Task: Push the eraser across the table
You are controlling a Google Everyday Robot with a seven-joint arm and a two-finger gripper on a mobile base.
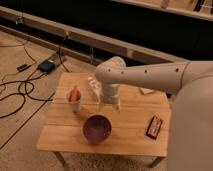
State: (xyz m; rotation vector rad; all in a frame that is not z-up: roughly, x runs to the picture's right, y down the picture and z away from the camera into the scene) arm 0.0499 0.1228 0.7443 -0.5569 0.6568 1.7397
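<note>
The gripper (110,105) is held low over the middle of the table (131,133), pointed downward at the end of the white arm (150,76) that reaches in from the right; it is partly open, and nothing is seen to be grasped. The eraser (154,126) is found near the table's right edge, well apart from the gripper. It lies flat, a black block with red-orange marks on top, and whether these marks are lettering cannot be told. A purple bowl (97,128) is set near the front edge, just below the gripper. A white cup (74,100) with something orange in it stands to the left, a clear plastic bottle (93,86) lies just beside the gripper's left, and a small pale block (147,91) is partly hidden behind the arm. Cables (20,92) and a black device (46,65) are seen on the floor at left.
</note>
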